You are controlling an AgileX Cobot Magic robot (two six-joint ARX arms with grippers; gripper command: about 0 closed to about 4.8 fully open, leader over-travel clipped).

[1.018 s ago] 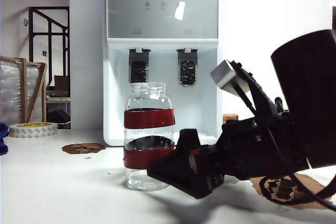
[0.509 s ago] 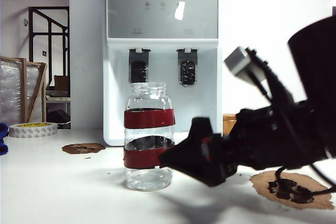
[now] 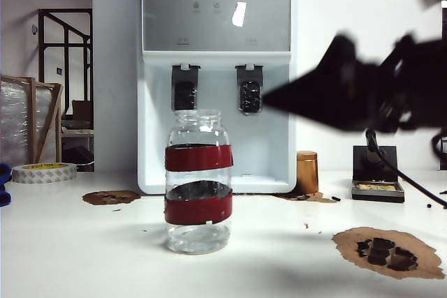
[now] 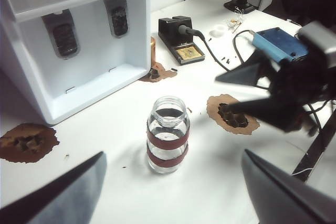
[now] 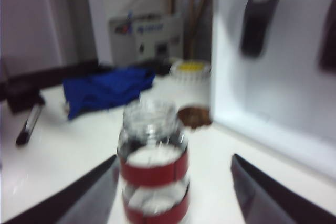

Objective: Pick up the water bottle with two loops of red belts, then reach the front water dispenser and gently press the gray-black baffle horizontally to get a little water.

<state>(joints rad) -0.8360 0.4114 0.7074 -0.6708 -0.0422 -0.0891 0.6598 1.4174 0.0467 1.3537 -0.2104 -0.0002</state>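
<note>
The bottle (image 3: 199, 181) is a clear glass jar with a wide threaded mouth and two dark red tape bands around its round body. It stands upright on the smooth white bench (image 3: 84, 256), well in from the edges and in front of the dispenser (image 3: 216, 75). No water level can be made out in it.

The dispenser is a tall white box with a glossy gray upper panel. Two dark paddles hang over its recessed bay; the right one is the baffle (image 3: 249, 89).

A small copper cylinder (image 3: 306, 172) stands just beside the dispenser. Brown rough patches (image 3: 386, 250) lie on the bench.

The right gripper (image 3: 279, 98) is blurred, raised above the bench to the right of the bottle; its fingers (image 5: 89, 190) are apart and hold nothing. The left gripper (image 4: 173, 192) is wide open and empty, above the bench and apart from the bottle.
</note>
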